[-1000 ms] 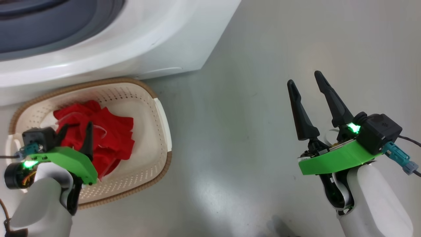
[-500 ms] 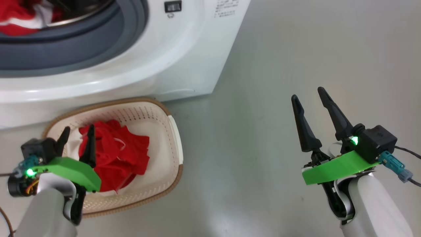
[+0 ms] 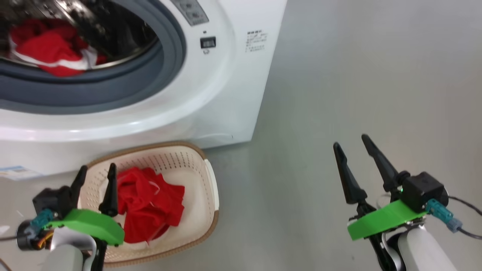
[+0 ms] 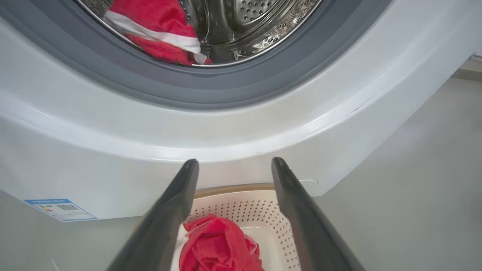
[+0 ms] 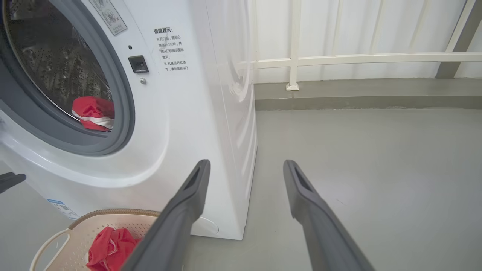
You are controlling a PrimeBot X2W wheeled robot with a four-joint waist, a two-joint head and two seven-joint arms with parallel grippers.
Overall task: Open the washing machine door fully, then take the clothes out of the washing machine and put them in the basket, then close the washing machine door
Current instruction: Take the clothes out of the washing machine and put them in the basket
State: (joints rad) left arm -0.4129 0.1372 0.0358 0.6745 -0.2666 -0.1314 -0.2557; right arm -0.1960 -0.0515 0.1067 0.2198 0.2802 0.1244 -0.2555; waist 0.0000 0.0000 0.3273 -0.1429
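The white washing machine (image 3: 211, 98) has its mouth uncovered; its door is out of view. Red clothes with white trim (image 3: 49, 51) lie inside the steel drum (image 4: 241, 22), also seen as clothes (image 4: 158, 30) and clothes (image 5: 92, 113). In front of the machine on the floor stands the cream basket (image 3: 205, 188) with a red garment (image 3: 150, 205) in it. My left gripper (image 3: 96, 175) hangs open over the basket's left side, nothing between its fingers. My right gripper (image 3: 352, 146) stands open over bare floor, well right of the machine.
A grey floor (image 3: 357, 82) stretches to the right of the machine. A white railing and wall (image 5: 357, 56) run behind it in the right wrist view. A blue label (image 4: 60, 209) sits low on the machine's front.
The head camera has tilted up, bringing the drum and the clothes inside it into view. My left gripper has risen clear of the garment in the basket. Both grippers stay open.
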